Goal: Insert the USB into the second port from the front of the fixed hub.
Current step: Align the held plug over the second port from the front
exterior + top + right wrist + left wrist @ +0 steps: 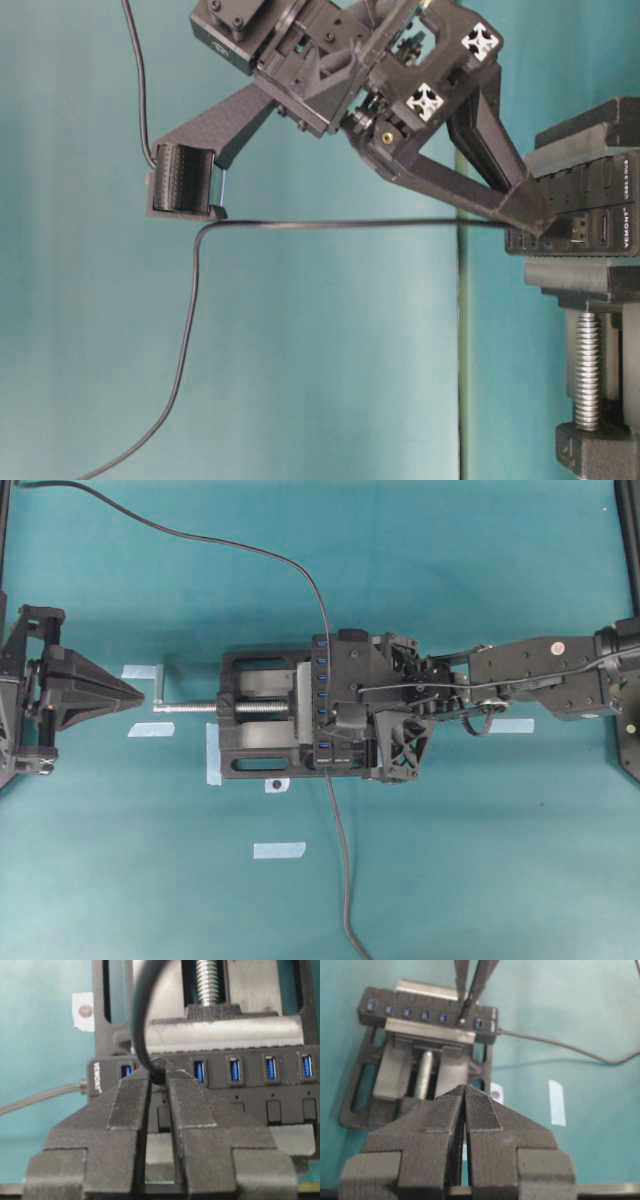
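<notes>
The right gripper [159, 1077] is closed narrowly on the USB [158, 1069], pinching the plug where its cable [137, 1020] leaves it. The plug stands over the fixed hub [250, 1091], at the second blue slot counted from the labelled end. In the right wrist view that slot is hidden behind the fingertips, so how deep the plug sits cannot be told. The left wrist view shows the plug tip [463, 1015] touching the hub's top face at that position.

The left gripper [465, 1110] is closed on nothing and is parked well to the left of the vise [262, 715] that clamps the hub.

Risks from this state:
- Misalignment. If the plug is tilted or slightly off the slot, downward force is likely to jam it against the slot rim rather than seat it.
- Wrong port. The neighbouring slots lie just beside the target; a small sideways slip would put the plug in the first or third slot.
- Slip in the grip. The fingertips hold a small body; pressing force may push the plug up between the pads.
- Cable drag. The cable arches up from the plug and could twist it during release.

Legible markings: the hub end reads "VEMONT" [97, 1078]. Smaller print beside it in the table-level view is too small to read.
</notes>
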### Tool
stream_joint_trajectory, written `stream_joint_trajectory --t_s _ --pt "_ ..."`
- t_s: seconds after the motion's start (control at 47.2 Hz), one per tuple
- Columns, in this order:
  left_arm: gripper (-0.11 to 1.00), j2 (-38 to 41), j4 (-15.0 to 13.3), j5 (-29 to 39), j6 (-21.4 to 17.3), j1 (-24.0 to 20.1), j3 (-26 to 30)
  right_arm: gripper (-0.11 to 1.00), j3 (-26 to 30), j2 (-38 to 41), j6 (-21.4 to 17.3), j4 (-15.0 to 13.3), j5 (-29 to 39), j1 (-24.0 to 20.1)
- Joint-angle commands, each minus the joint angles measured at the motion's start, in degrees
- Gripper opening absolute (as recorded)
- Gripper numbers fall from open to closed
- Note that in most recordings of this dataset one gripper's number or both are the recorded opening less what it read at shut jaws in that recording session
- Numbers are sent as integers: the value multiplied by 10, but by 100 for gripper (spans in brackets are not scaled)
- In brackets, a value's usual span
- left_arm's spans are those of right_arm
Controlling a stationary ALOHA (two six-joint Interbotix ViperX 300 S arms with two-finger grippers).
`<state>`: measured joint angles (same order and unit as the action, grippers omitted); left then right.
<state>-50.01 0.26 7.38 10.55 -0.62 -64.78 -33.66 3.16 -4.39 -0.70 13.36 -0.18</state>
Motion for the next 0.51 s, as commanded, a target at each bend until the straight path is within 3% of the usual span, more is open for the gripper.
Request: stream_joint_trajectory --t_s 0.0,0.488 --pt "0 3 1 -6 1 -1 6 9 7 -2 -4 1 2 -6" --pt "0 3 1 -6 4 -1 5 9 8 15 -4 1 31 -7"
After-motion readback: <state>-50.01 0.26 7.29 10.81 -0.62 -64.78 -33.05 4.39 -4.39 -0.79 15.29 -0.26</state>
